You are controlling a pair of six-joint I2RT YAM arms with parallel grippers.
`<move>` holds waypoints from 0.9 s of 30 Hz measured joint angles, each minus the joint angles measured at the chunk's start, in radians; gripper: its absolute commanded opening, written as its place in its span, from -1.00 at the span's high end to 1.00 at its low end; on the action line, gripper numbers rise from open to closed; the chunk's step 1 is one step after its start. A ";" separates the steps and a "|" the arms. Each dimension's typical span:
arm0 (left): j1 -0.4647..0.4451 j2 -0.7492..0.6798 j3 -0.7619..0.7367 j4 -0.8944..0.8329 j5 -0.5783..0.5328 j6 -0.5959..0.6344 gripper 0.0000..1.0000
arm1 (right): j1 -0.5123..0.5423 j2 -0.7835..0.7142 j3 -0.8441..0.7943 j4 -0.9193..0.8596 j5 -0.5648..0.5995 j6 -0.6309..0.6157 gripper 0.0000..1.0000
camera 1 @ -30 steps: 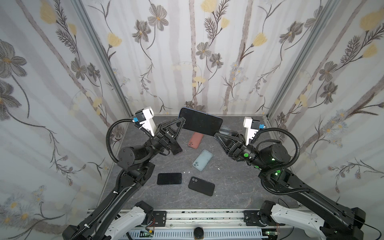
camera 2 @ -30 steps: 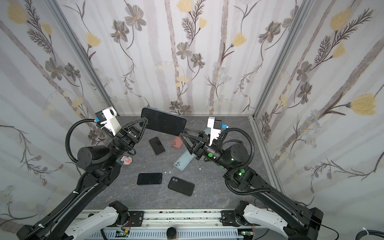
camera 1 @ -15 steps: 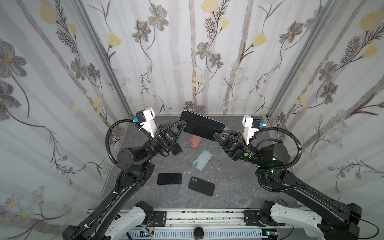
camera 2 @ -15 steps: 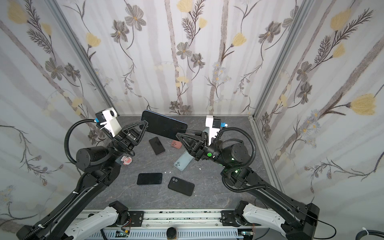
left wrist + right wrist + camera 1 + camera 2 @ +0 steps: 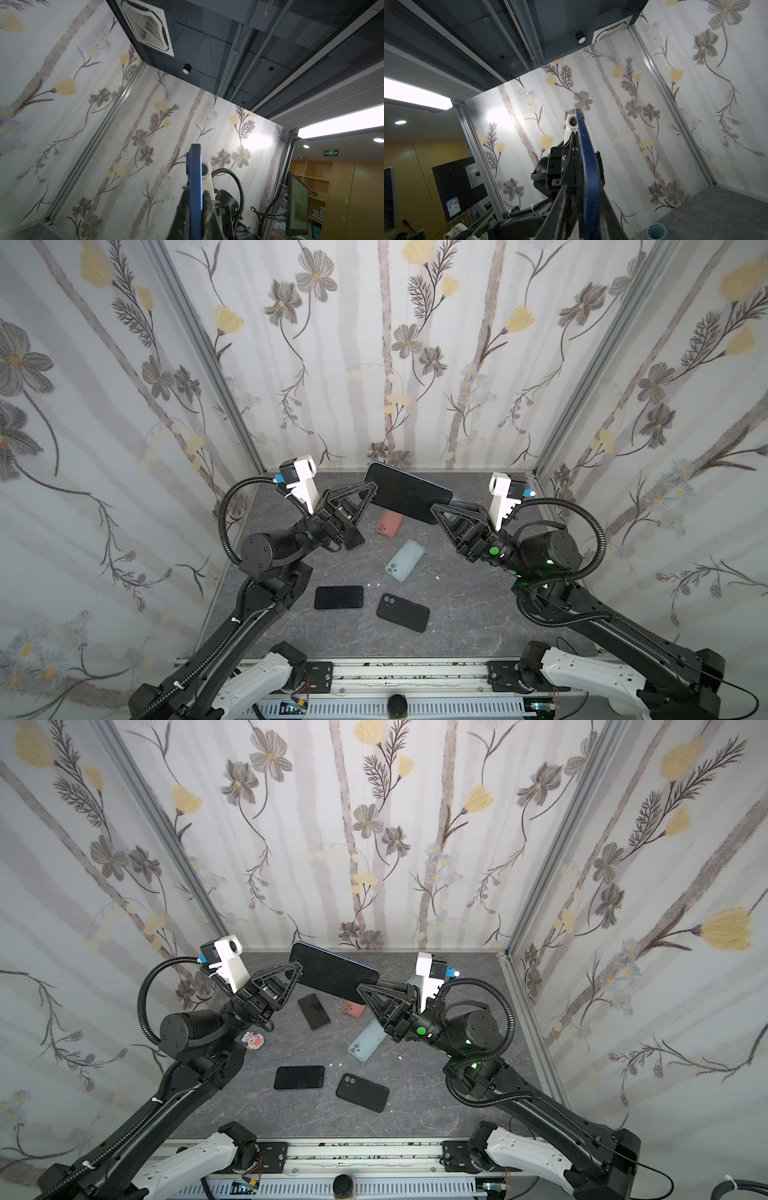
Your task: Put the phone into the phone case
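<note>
The right fingers (image 5: 439, 510) are closing. A second ago they stood apart beside the right end of the phone (image 5: 407, 497); now they are closing around that end, and the right wrist view shows its blue rim running between them. The left fingers (image 5: 369, 489) stay clamped tight on the left end, as before. The phone has hardly shifted. It hangs in the air above the far middle of the table (image 5: 478, 614), dark face toward both top views, its left end slightly farther back than its right.

With only the left end gripped so far, I judge the phone is ready either to pass to the right arm or to be pressed between the two. I cannot tell whether the blue rim is a case already on the phone or the phone's own body. The pink case (image 5: 389, 524), pale blue case (image 5: 405, 560) and black case (image 5: 402, 612) lie loose on the table below.

Both wrists are raised and tipped inward, so the fingers point up and toward each other. The forearms climb from bent elbows, left and right, and the bases sit at the near rail.
</note>
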 measured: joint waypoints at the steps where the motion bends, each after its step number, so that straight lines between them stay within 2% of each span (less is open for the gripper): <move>1: 0.000 0.001 -0.001 0.004 0.000 0.000 1.00 | 0.000 0.000 0.000 0.000 0.001 0.000 0.56; 13: 0.000 0.010 -0.002 0.011 0.018 -0.003 1.00 | 0.000 -0.001 -0.004 0.000 0.032 0.001 0.59; 25: 0.000 0.005 -0.017 0.011 0.010 -0.019 1.00 | 0.005 -0.008 -0.014 0.006 0.040 0.023 0.92; 27: 0.000 -0.001 -0.023 0.005 0.004 -0.019 0.20 | 0.008 -0.011 -0.016 0.002 0.043 0.024 0.99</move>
